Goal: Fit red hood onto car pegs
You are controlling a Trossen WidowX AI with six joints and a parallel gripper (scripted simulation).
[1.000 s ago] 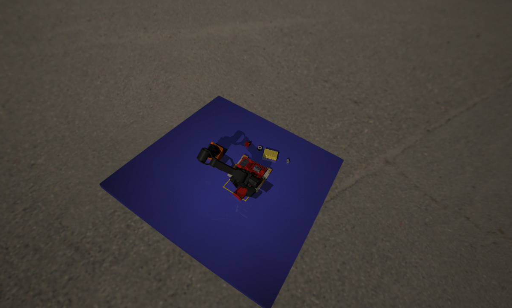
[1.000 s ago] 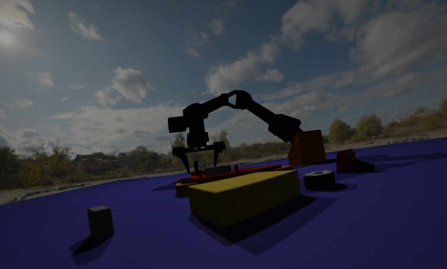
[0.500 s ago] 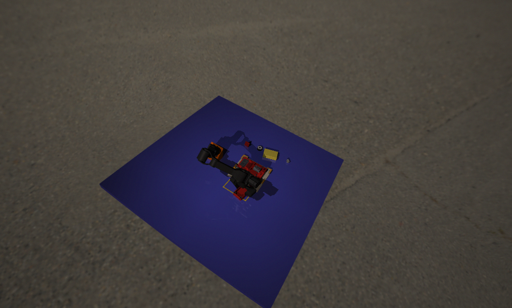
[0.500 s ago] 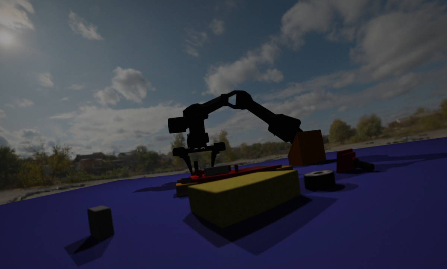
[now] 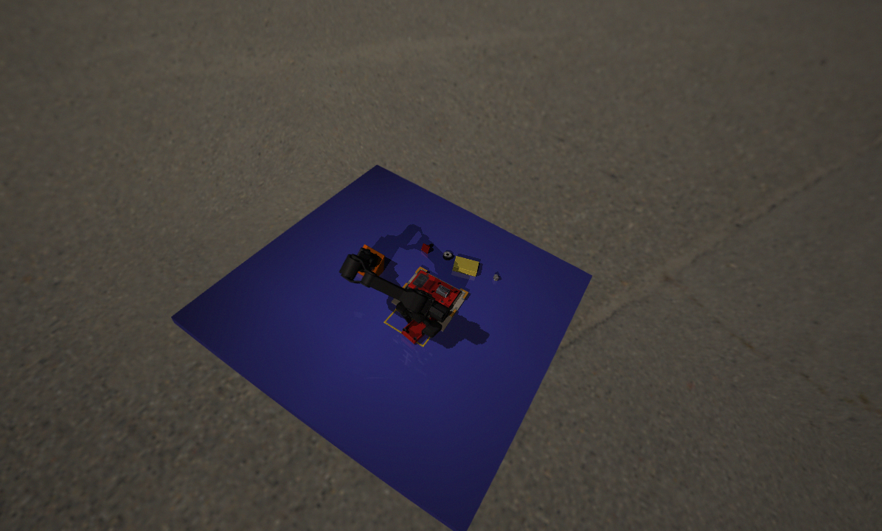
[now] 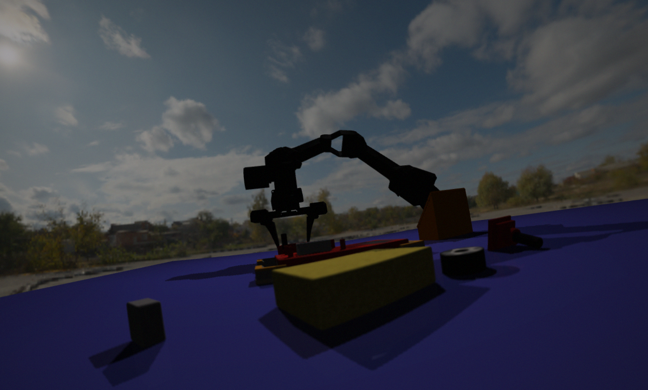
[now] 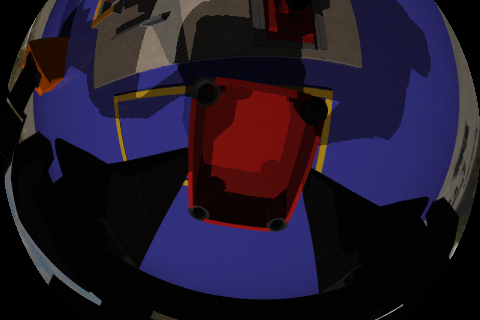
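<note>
Blue mat [image 5: 338,343] [image 6: 209,334] [image 7: 230,275] beneath; red hood [image 5: 414,331] [image 7: 250,135] lengthwise between fingers, narrow end toward wrist; pincer [image 5: 424,323] [image 6: 293,244] [image 7: 248,166] gripping hood.

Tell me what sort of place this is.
Seemingly an outdoor robot workspace: cloudy sky, trees, and grey ground around a blue tabletop.
</note>
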